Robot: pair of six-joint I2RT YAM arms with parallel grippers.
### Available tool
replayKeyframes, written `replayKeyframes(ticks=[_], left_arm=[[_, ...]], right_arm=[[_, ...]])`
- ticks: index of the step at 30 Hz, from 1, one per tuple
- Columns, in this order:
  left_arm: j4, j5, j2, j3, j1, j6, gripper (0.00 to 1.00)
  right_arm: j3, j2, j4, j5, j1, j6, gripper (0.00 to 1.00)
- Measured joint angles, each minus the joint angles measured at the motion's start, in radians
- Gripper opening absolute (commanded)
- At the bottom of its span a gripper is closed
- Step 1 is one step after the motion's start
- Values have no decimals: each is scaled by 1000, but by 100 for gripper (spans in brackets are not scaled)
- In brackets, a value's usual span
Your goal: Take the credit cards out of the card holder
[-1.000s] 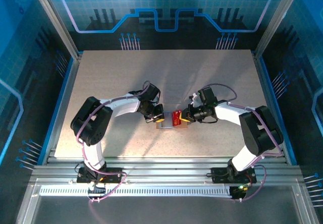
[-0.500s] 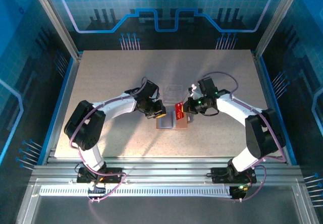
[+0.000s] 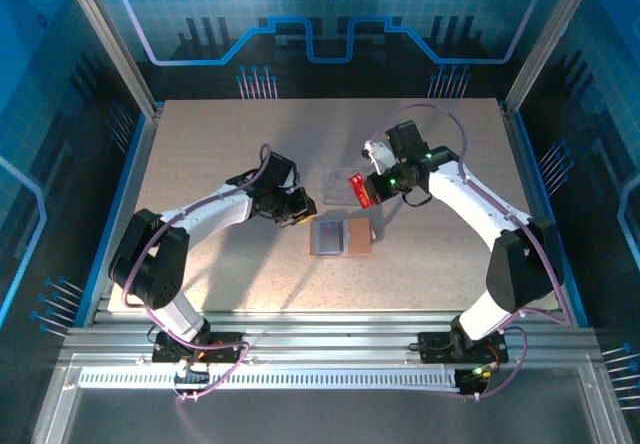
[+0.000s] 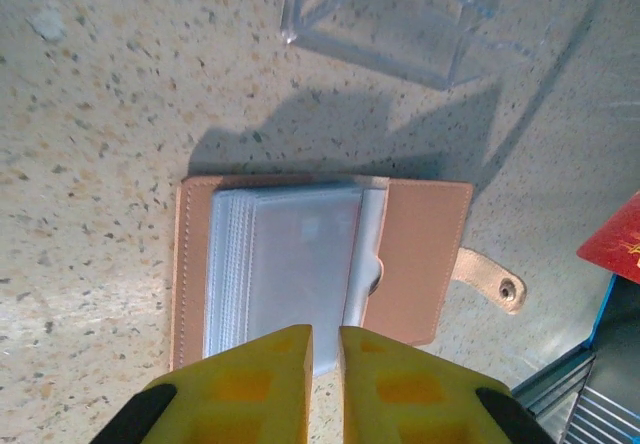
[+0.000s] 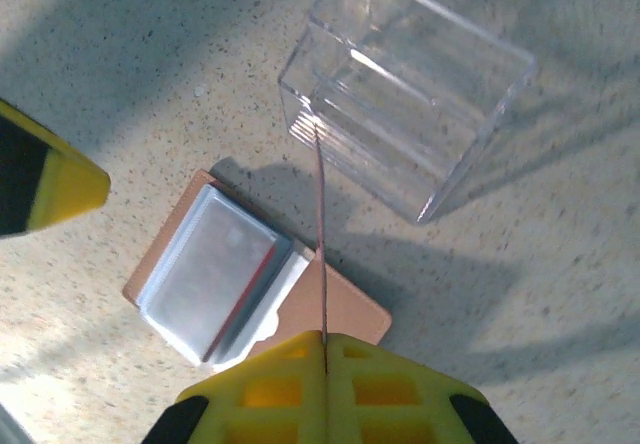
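A: Right gripper point(image 3: 366, 192); state?

B: Jaws pressed together on a red card point(image 3: 358, 188); in its wrist view the card stands edge-on, a thin line rising from the fingertips toward the clear tray point(image 5: 410, 104).

A: Where is the card relative to the card holder point(image 3: 340, 236)?

B: Lifted clear of it, between the holder and the tray, close to the tray's near side.

A: Holder?

B: Spread open and flat on the table point(image 3: 220, 144); grey pockets up, closing tab point(image 4: 490, 279) sticking out to one side; the red edge of another card point(image 5: 245, 299) shows inside the pockets.

A: Left gripper point(image 3: 297, 212)?

B: Raised above the holder's far left corner; fingers point(image 4: 260, 374) stand a narrow slit apart, nothing between them; no contact with the holder.

A: Tray?

B: Upright, just beyond the holder, apart from it.
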Motion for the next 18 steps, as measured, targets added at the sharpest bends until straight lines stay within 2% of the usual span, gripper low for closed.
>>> replayKeyframes(ticks=[11, 18], left_arm=[[2, -8, -47, -40, 44, 5, 16], [2, -19, -107, -97, 54, 3, 16]], right_arm=[[190, 107, -92, 27, 51, -473, 0], [375, 233, -194, 42, 73, -699, 0]])
